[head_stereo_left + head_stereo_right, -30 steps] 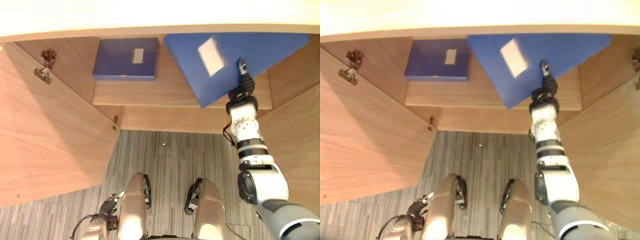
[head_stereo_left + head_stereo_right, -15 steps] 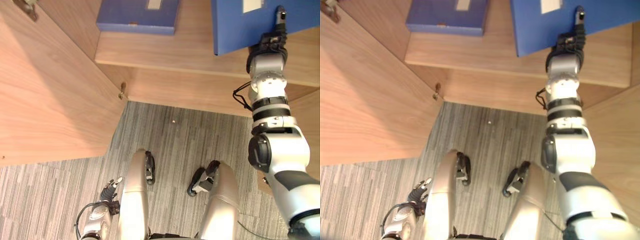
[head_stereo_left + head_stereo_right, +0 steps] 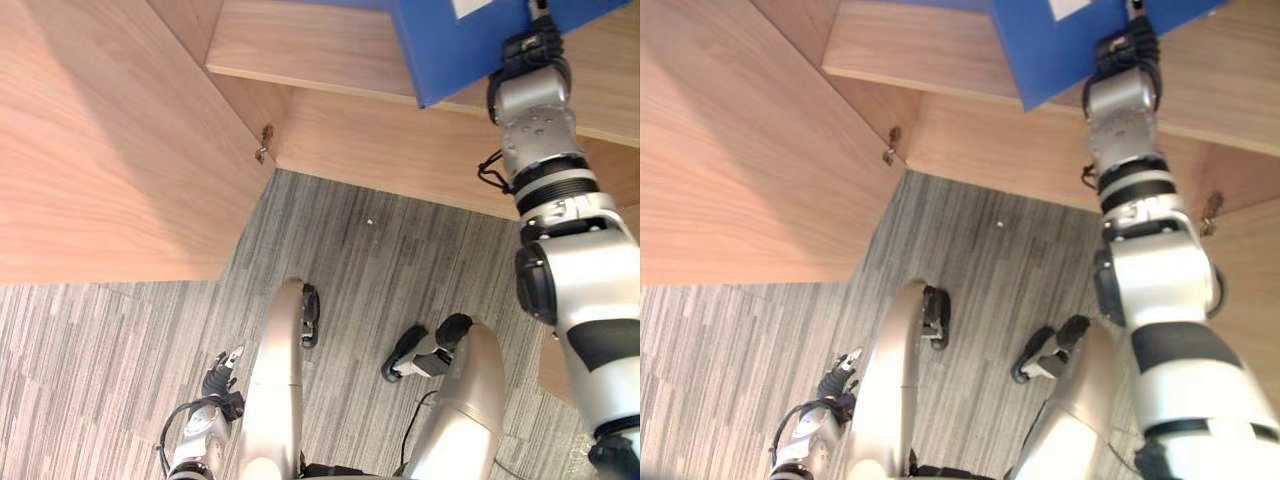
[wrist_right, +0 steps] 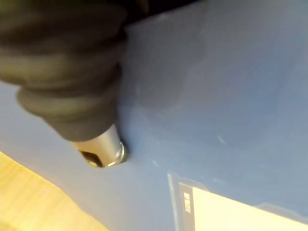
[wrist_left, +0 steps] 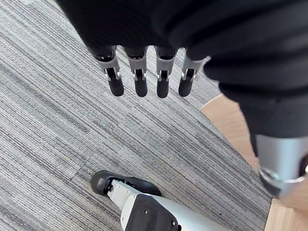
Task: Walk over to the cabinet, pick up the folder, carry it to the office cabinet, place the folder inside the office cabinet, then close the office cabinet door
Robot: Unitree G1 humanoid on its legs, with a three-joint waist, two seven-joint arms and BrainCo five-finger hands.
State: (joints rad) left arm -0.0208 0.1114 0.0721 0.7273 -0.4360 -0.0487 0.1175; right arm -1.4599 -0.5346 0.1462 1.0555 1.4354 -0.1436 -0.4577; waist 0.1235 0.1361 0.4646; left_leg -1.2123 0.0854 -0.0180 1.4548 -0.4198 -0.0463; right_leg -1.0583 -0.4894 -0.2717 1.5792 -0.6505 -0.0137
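**Operator:** Grey striped carpet [image 3: 130, 330] below, and the wooden cabinet [image 3: 380, 150] ahead, its door [image 3: 100, 130] swung wide on the left. Where is the folder?

**Spotter:** Your folder [image 3: 450, 50] lies over the far right of the shelf [image 3: 300, 45], with its near corner hanging past the shelf's front edge. Your right hand [image 3: 528, 50] has it. The thumb [image 4: 103, 149] presses down on the blue face and the fingers are hidden underneath, so I read it as a pinch.

**Operator:** What changed in the last second?

**Spotter:** Mostly your head moved, so the whole picture slid and the shelf sits higher in view. The folder itself has turned somewhat but is still at a diagonal to the shelf. Its near corner overhung then and overhangs now, so I'd judge the placing unfinished. Push it deeper before you let go, or the door may catch it.

**Operator:** Do the wrist views add anything?

**Spotter:** The right wrist view shows your thumb flat on the cover near the white label [image 4: 240, 211], which the head views barely catch. The left wrist view shows your left hand [image 5: 137, 72] low over the carpet. Its fingers are straight and hold nothing, so it is free for the door.
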